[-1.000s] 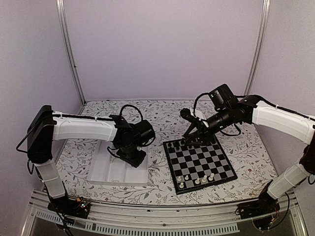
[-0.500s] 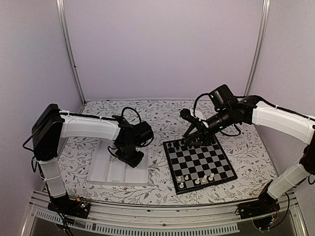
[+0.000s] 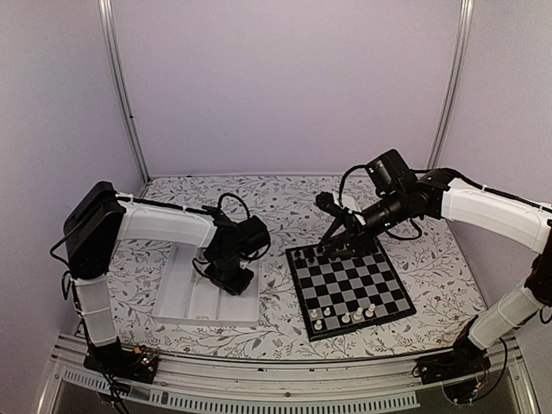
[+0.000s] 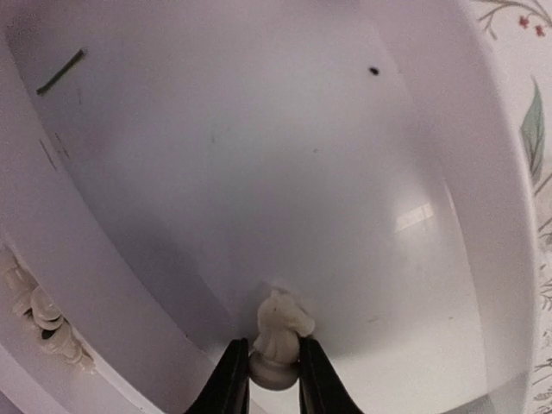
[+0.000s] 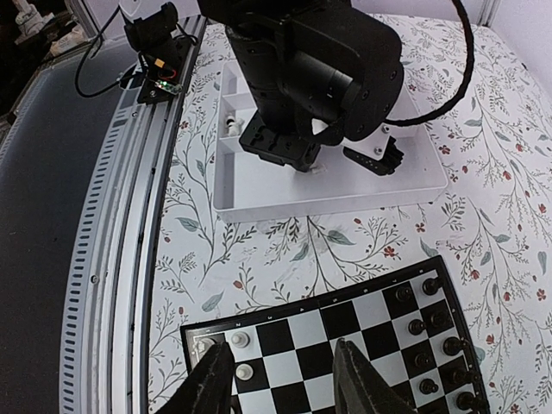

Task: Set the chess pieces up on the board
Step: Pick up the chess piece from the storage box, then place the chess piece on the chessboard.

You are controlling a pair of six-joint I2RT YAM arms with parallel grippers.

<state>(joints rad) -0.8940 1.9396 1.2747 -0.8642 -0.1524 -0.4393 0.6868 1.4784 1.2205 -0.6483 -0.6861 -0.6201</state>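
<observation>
My left gripper is down inside the white tray and is shut on a cream-white knight by its base. A few cream-white pieces lie in the neighbouring compartment. The board lies right of the tray, with cream-white pieces along its near edge and black pieces at its far edge. My right gripper is open and empty, hovering above the board's far edge. In the right wrist view the board shows white pieces at left and black pieces at right.
The table has a floral cloth. A metal rail runs along the near edge. The left arm's wrist looms over the tray in the right wrist view.
The left arm's elbow has swung inward and its gripper has settled lower into the tray. The right arm has barely moved.
</observation>
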